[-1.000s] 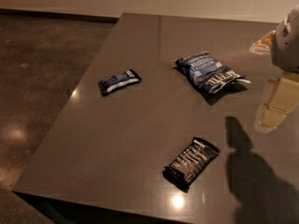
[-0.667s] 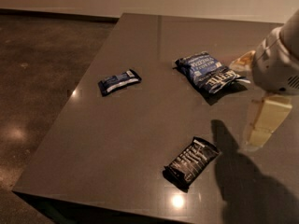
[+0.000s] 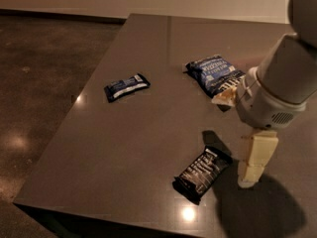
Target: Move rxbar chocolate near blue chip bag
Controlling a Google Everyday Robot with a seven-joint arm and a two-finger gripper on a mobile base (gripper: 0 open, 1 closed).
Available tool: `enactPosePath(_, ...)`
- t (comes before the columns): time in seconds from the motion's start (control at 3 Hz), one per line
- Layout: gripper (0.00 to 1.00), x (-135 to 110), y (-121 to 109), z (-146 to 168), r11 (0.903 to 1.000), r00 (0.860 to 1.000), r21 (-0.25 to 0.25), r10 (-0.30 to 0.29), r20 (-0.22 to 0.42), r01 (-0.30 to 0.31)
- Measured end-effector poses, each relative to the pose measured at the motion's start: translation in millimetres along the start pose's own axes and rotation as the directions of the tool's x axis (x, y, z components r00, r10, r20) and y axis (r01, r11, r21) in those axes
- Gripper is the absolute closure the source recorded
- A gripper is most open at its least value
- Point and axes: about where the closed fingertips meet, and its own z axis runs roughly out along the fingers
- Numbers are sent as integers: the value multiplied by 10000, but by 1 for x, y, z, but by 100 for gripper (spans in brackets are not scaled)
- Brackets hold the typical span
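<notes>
The rxbar chocolate (image 3: 203,172), a flat black wrapper with rows of white text, lies on the dark table (image 3: 133,138) near its front edge. The blue chip bag (image 3: 214,74), crinkled with white lettering, lies farther back on the right half of the table. My gripper (image 3: 253,158) hangs from the white arm (image 3: 277,93) just right of the rxbar, low over the table and apart from the bar. The arm's wrist overlaps the chip bag's near right corner in this view.
A small dark-blue bar wrapper with a white stripe (image 3: 126,87) lies at the middle left of the table. The table's left and front edges drop to a brown polished floor (image 3: 34,83). The arm casts a dark shadow (image 3: 262,207) on the front right corner.
The arm has swung in from the right edge and come down toward the front, so the gripper now sits close beside the rxbar. The packages have not moved.
</notes>
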Motion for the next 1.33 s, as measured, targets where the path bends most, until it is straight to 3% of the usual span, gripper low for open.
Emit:
enactPosePath(0.33,0,-6,11,23,9973,9982,-444,-572,182,579)
enactPosePath(1.0,0,-19,37,50,9850,9865,-721,-1529,585,1570)
enactPosePath(1.33,12,-25,47,58,9781,9810,-867,-1846,604,1894)
